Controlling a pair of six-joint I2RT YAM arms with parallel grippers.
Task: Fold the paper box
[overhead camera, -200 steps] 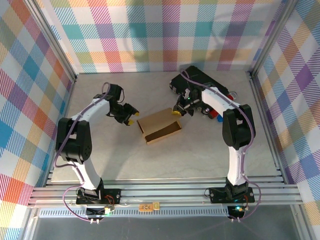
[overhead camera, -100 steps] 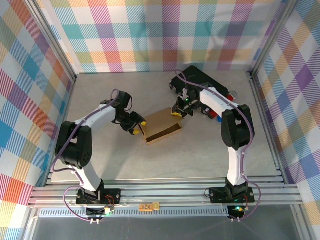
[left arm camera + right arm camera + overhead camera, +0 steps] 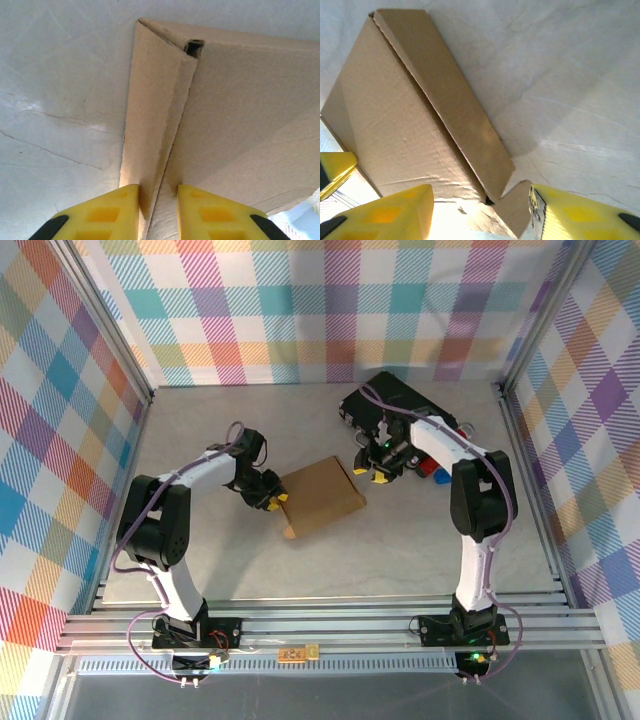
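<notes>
The paper box (image 3: 318, 497) lies in the middle of the table as a flat brown cardboard block with its lid down. My left gripper (image 3: 270, 498) is at its left edge. In the left wrist view the yellow fingers (image 3: 102, 215) stand close together astride the box's (image 3: 240, 110) slanting side flap (image 3: 155, 100), with the left one against it. My right gripper (image 3: 378, 470) is open at the box's far right corner. In the right wrist view a small cardboard tab (image 3: 507, 215) lies between its spread fingers (image 3: 395, 215), beside the long side flap (image 3: 450, 95).
A black hard case (image 3: 395, 400) sits at the back, behind the right arm. Small red and blue items (image 3: 435, 470) lie to the right of the right gripper. Plaid walls and aluminium rails (image 3: 520, 440) fence the table in.
The box's lid has come down from open to flat. My right gripper has opened and drawn back to the right. My left gripper has moved to the box's left edge and narrowed on the flap.
</notes>
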